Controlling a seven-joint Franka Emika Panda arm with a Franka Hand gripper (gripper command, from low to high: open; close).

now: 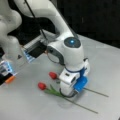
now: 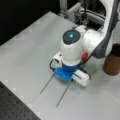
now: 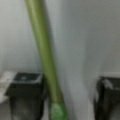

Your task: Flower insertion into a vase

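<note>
While the arm bends low over the grey desk (image 1: 105, 62), its hand (image 1: 67, 94) sits right down at the surface, directly over the stem of one tulip. In a front view, to the left of the hand lie two red tulips: one bloom (image 1: 42, 86) with green leaves running toward the hand, and a second bloom (image 1: 52, 75) just beyond it, close to the hand's white casing. Both thin stems (image 1: 96, 92) stretch out from under the hand toward the right. In the wrist view the two dark fingers (image 3: 26, 96) stand apart on either side of a green stem (image 3: 43, 50), which runs between them nearer the left finger; the hand is open, not yet clamped. In a front view the vase (image 2: 113, 60), a dark brown cylinder, stands upright on the desk well to the right of the hand, apart from both flowers.
</note>
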